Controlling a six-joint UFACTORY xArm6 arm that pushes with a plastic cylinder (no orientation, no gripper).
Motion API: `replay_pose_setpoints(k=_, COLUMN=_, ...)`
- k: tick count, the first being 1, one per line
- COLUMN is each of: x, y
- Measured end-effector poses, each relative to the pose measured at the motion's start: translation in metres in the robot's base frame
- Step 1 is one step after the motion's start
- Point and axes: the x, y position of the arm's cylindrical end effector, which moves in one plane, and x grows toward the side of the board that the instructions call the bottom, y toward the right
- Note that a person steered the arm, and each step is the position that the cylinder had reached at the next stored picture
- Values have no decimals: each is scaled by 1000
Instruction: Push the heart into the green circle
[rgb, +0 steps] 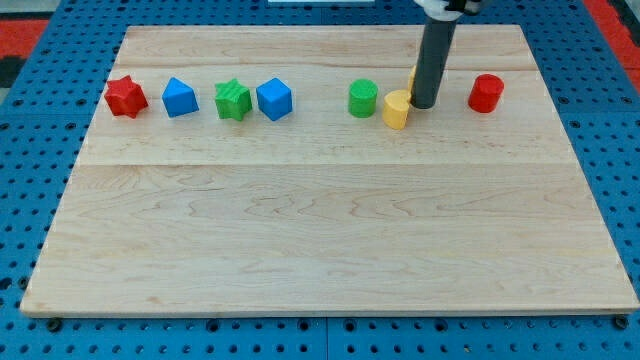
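1. Where the yellow heart (397, 109) lies, near the view's top and right of the middle of the surface (320, 240), my tip (423, 105) stands just at its right side, so close that the two look to be touching.
2. Left of the yellow heart, with a narrow strip of bare wood between them, sits the green circle (363, 98), a short upright cylinder; heart, circle and tip fall nearly in one line across the view.
3. Behind the rod, a sliver of another yellow block (413, 77) peeks out at the rod's left edge; its shape is hidden and I cannot tell it.
4. Right of my tip, well clear of it, stands a red cylinder (486, 93).
5. Further towards the view's left runs a row of four blocks: a blue cube (274, 99), a green star (233, 100) just beside it, a blue block (180, 97) of angular form, and a red star (126, 96) at the far left.
6. No gripper exists on this arm, so nothing opens, closes or clamps; the rod holds no block and only its lower end meets the heart's right flank, while its upper part leaves the view at the top.
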Motion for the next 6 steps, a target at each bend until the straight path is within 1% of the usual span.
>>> replay_pose_setpoints(k=1, x=19, y=21)
replay_pose_setpoints(k=2, x=35, y=16)
replay_pose_setpoints(k=3, x=40, y=16)
replay_pose_setpoints(k=4, x=21, y=6)
replay_pose_setpoints(k=5, x=9, y=-18)
replay_pose_setpoints(k=6, x=10, y=-47)
